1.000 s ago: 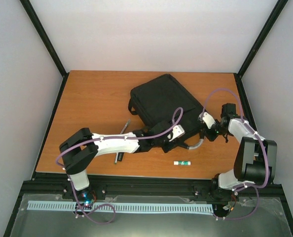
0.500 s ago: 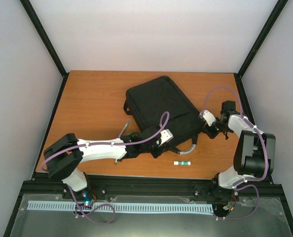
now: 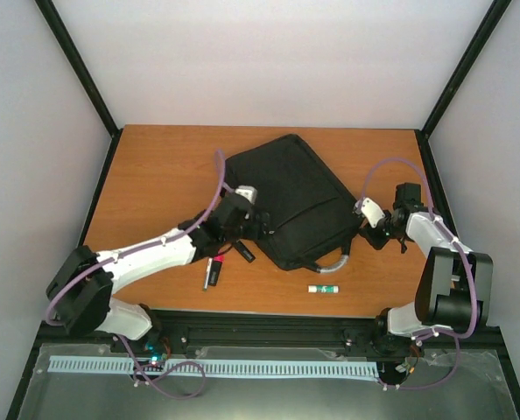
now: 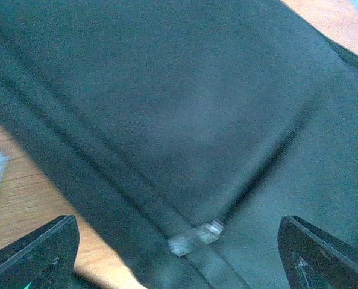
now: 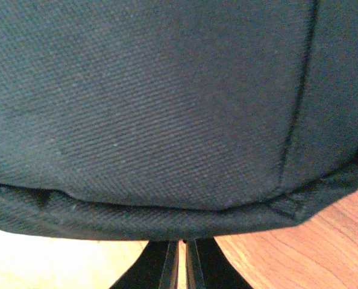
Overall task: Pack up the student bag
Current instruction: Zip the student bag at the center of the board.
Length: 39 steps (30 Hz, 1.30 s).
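The student bag is a large black fabric bag lying flat at mid table, with its grey loop handle at the near right end. My left gripper hovers over the bag's near left edge, open with nothing between its fingers. The left wrist view shows the black fabric and a small silver zipper pull lying between the spread fingers. My right gripper is shut, its tips against the bag's right corner. In the right wrist view its tips meet the bag's seam; whether fabric is pinched does not show.
A dark pen with a red part lies on the wooden table near the left arm. A small white and green glue stick lies near the front edge. Black frame posts stand at the table's corners.
My left gripper has opened and swung left along the bag's near edge, from the middle to the left side. The bag has shifted and turned slightly left. The right gripper has stayed put.
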### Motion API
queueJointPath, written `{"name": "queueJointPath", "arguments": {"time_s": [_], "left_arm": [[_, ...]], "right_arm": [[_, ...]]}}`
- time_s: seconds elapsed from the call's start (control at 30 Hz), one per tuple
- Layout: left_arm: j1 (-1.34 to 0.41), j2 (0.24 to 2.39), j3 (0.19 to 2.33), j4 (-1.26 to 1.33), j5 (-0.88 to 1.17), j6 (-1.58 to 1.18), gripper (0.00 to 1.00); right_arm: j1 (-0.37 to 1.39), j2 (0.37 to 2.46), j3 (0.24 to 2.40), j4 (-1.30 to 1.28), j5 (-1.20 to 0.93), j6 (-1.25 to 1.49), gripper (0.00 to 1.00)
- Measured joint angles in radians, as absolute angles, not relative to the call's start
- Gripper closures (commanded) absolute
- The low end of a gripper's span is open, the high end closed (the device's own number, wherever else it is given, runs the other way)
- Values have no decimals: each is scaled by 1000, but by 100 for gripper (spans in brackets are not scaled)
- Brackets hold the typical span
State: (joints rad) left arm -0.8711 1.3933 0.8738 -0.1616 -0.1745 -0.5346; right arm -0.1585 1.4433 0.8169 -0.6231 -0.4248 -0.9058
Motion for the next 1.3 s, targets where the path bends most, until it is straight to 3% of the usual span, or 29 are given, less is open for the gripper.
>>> {"name": "queueJointPath", "arguments": {"time_s": [0.23,0.5,0.63,0.77,1.03,1.2,1.3], "left_arm": [[-699,1554,948,-181,-124,-721,3],[-623,1876,1196,-149,-10,-787,9],[-600,2060,1452,-168,36,-742,16],[-587,2184,1691,-187,57,-654,16],[-620,1986,1576,-251,30,-486,20],[-754,1790,1429,-273,-9,-345,36],[-879,1785,1407,-293,-6,-225,39]], "right_arm": [[-159,1437,788,-608,-426,-916,97],[-158,1391,758,-616,-431,-928,97],[-139,1377,741,-616,-432,-926,97],[-86,1360,716,-618,-430,-915,97],[-44,1361,715,-624,-448,-883,97],[-39,1361,715,-624,-452,-871,97],[-39,1364,715,-624,-457,-866,97]]}}
